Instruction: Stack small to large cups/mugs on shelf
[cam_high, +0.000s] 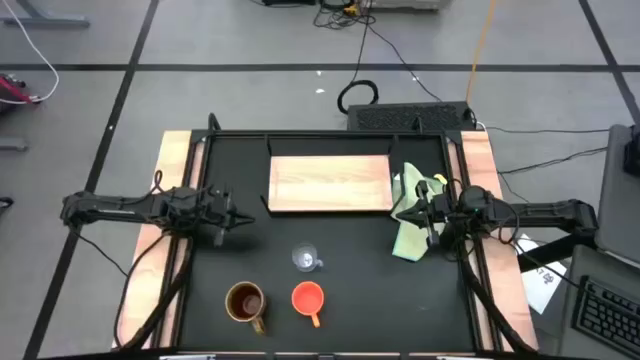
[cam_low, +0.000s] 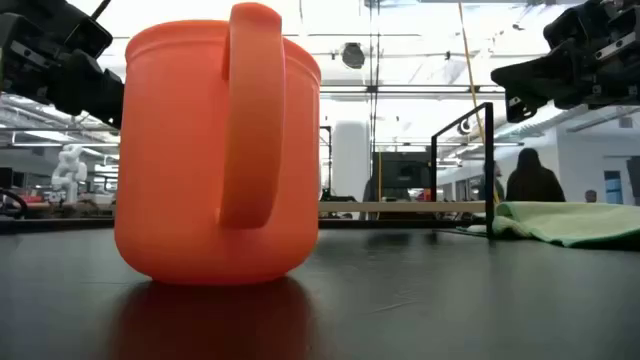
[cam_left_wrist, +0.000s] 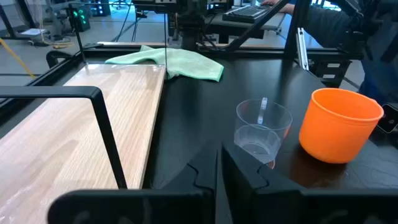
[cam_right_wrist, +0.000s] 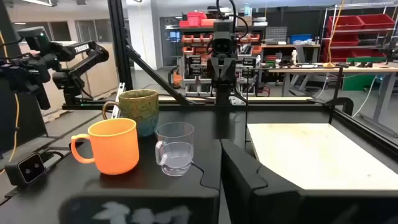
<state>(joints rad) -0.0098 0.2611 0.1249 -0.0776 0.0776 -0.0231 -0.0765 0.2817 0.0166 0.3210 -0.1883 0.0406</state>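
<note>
We see the glass cup (cam_high: 306, 259) midway between the clenched, empty left tool (cam_high: 243, 219) and right tool (cam_high: 412, 212), nearer than the shelf (cam_high: 330, 183).

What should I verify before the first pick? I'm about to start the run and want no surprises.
1. Shelf bare of cups: ok.
2. Clear cup, orange cup and brown mug upright on the table: ok.
3. Cups apart from each other: ok.
4. Left gripper empty: ok.
5. Right gripper empty: ok; it hangs over the green cloth.
6. Cloth clear of the shelf edge: cannot tell.
</note>
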